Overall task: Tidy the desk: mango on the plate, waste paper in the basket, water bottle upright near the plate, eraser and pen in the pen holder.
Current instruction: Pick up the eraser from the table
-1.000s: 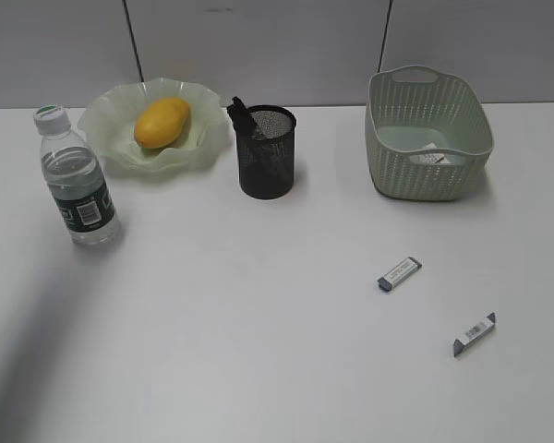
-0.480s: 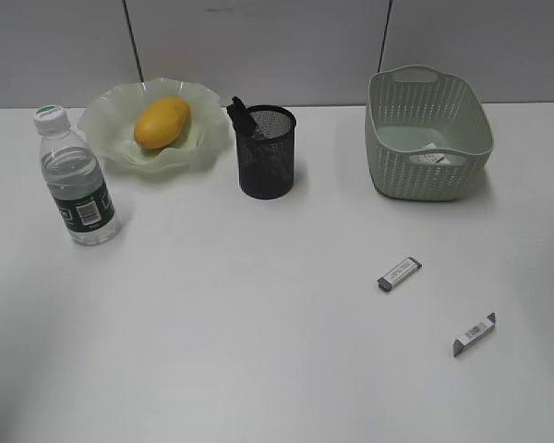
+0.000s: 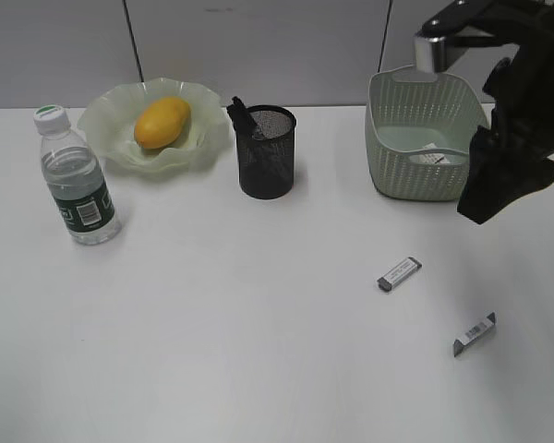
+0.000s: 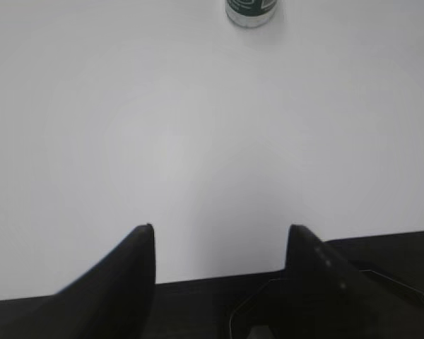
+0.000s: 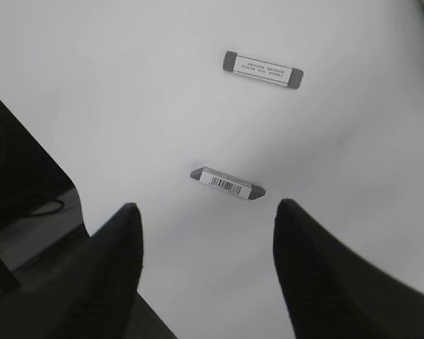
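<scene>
The mango (image 3: 162, 123) lies on the plate (image 3: 102, 129) at the back left. To the plate's left the water bottle (image 3: 77, 180) stands upright; its base (image 4: 252, 10) shows in the left wrist view. A dark pen (image 3: 239, 114) sticks out of the pen holder (image 3: 267, 152). White waste paper (image 3: 434, 157) shows inside the basket (image 3: 415, 180). Two erasers (image 3: 399, 273) (image 3: 474, 333) lie on the table at the front right. My right gripper (image 5: 208, 205) hangs open above the nearer eraser (image 5: 227, 183), with nothing between its fingers. The left gripper (image 4: 222, 227) is open over bare table.
The right arm (image 3: 512, 138) hangs in front of the basket's right side. The second eraser (image 5: 263, 69) lies beyond the first in the right wrist view. A dark table edge runs under the left gripper.
The right arm has come into the exterior view from the upper right and now hangs beside the basket. Nothing on the table has moved.
</scene>
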